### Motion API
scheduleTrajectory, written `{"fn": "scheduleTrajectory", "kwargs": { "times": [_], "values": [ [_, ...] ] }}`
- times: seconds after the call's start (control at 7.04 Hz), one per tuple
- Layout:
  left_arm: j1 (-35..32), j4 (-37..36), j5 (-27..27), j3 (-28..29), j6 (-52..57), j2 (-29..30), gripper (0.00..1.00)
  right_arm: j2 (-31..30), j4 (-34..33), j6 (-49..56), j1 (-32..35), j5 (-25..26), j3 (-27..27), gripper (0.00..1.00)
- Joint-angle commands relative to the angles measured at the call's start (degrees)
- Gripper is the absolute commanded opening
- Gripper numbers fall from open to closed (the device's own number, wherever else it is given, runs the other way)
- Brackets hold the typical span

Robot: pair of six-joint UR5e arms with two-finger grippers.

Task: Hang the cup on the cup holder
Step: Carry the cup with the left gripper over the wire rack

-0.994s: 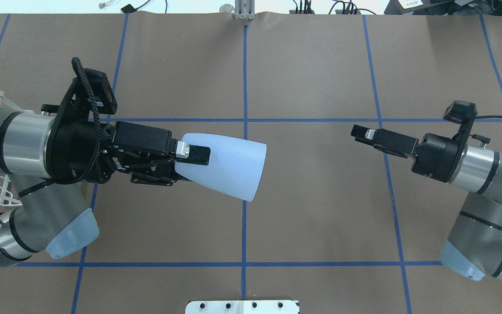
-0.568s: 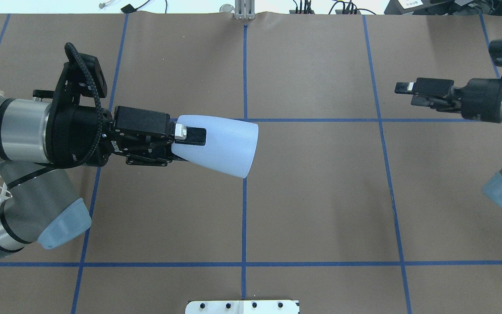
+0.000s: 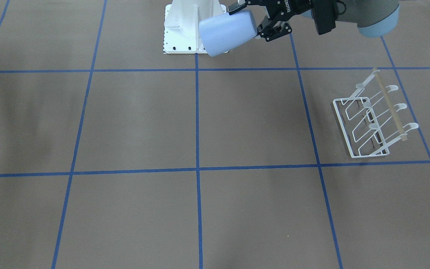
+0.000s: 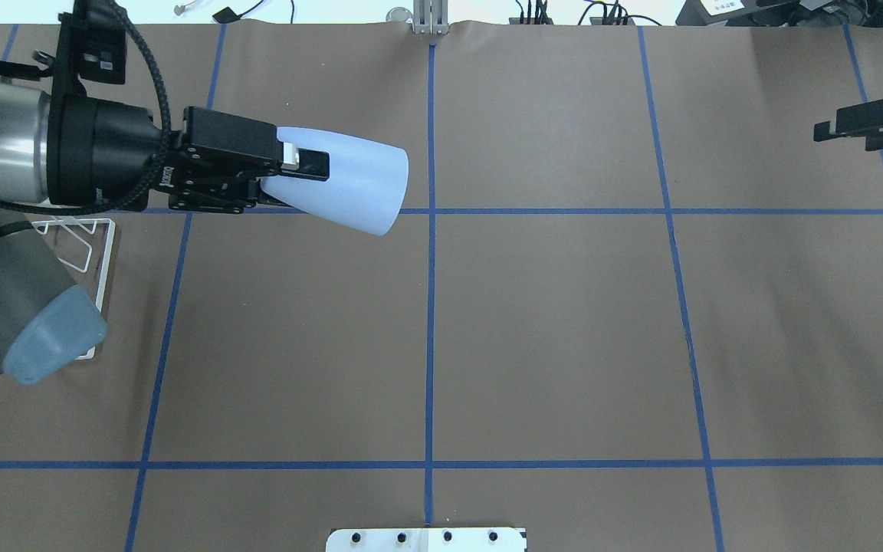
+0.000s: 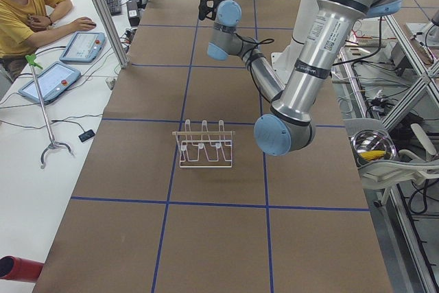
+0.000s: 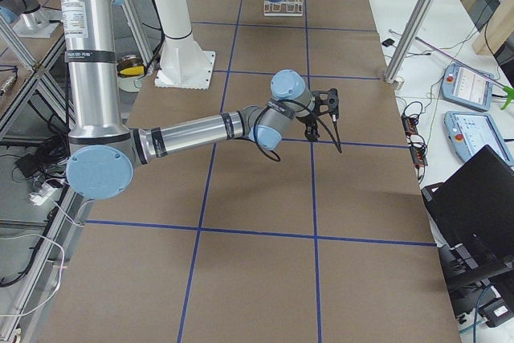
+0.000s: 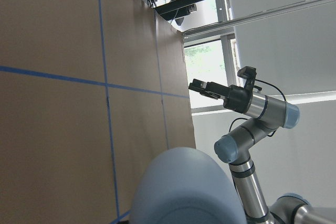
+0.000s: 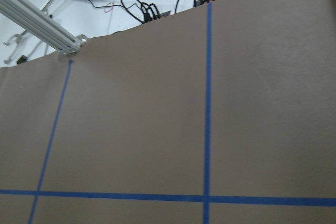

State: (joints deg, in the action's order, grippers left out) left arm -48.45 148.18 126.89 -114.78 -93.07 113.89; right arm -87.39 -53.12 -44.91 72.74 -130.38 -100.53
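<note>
My left gripper [image 4: 305,178] is shut on the narrow base end of the pale blue cup [image 4: 357,180] and holds it on its side in the air, rim pointing toward the table's middle. The cup also shows in the front view [image 3: 227,31] and the left wrist view [image 7: 184,187]. The white wire cup holder [image 3: 371,119] with its wooden rod stands on the table on my left side, mostly hidden under my left arm in the overhead view [image 4: 100,253]. My right gripper [image 4: 825,126] is open and empty at the far right.
The white robot pedestal base [image 3: 185,30] stands at the near middle edge of the table. Blue tape lines cross the brown table top [image 4: 549,337]. An operator [image 5: 24,5] sits with tablets beyond the far edge.
My left arm has carried the cup away from the robot and to the left, uncovering part of the cup holder. My right arm has drawn back to the right edge.
</note>
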Motion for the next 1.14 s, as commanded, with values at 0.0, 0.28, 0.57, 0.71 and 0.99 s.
{"fn": "scheduleTrajectory", "kwargs": {
  "times": [0.0, 0.28, 0.57, 0.71, 0.99],
  "values": [
    [-3.3, -21.0, 1.5, -6.0, 13.5, -0.4, 0.00, -0.2, -16.9, 20.5, 4.2, 0.6, -0.1, 1.00],
    [-7.2, -38.8, 1.5, -11.0, 27.0, -1.6, 0.00, -0.5, -27.9, 34.6, 8.0, 0.9, -0.2, 1.00],
    [-10.9, -51.5, 1.4, -14.8, 44.4, -6.9, 0.00, -1.2, -31.7, 37.0, 8.4, 0.9, -0.1, 1.00],
    [-12.3, -56.2, 1.4, -15.8, 51.3, -9.1, 0.00, -2.0, -32.7, 37.4, 8.4, 0.9, -0.1, 1.00],
    [-15.7, -57.8, 1.2, -14.9, 61.1, -14.2, 0.00, -3.6, -33.6, 40.2, 8.4, 0.8, -0.1, 1.00]
  ]
}}
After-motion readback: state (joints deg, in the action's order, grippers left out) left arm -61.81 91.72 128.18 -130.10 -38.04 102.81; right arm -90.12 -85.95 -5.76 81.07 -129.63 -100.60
